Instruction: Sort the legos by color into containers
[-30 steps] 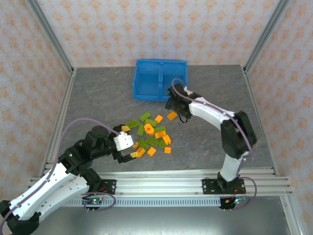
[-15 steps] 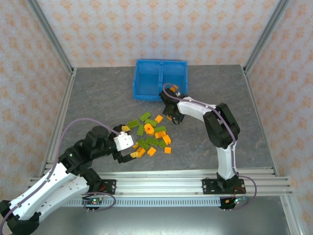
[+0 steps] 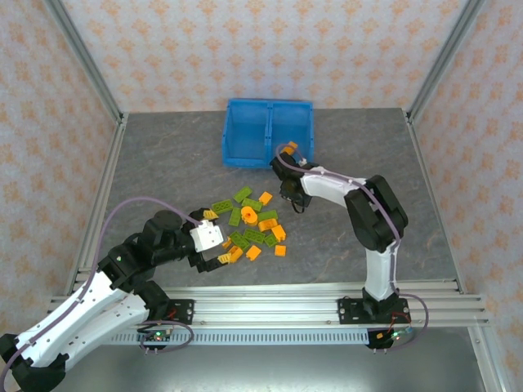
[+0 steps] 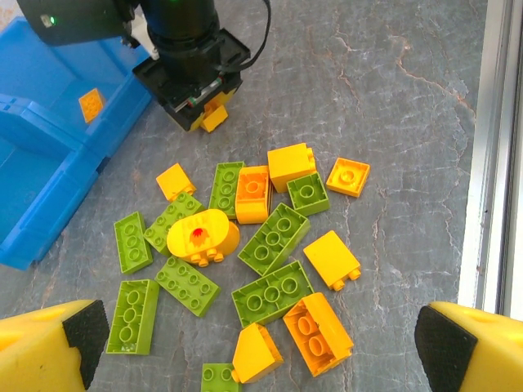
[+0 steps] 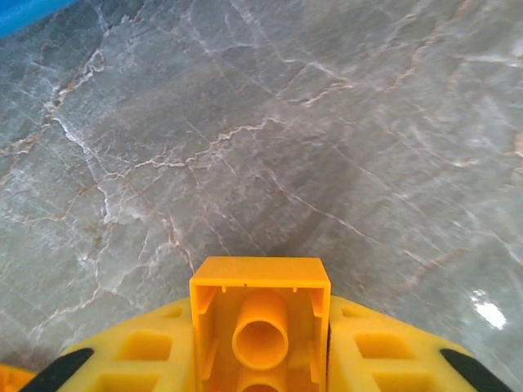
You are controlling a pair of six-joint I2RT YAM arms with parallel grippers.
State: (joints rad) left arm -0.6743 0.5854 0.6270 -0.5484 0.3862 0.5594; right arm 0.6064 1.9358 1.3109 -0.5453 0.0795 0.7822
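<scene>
Both arms have white shells over black joints: the left arm (image 3: 91, 300) at lower left, the right arm (image 3: 339, 186) right of centre. A thin purple-grey cable (image 3: 133, 202) runs along each. The fingers (image 4: 33, 353) are yellow with black pads (image 4: 86, 336). The bases (image 3: 372, 310) are black.

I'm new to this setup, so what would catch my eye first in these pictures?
A scatter of green and orange legos lies mid-table. At its far edge the right gripper pinches an orange brick, near the bright blue bin at the far side.
</scene>
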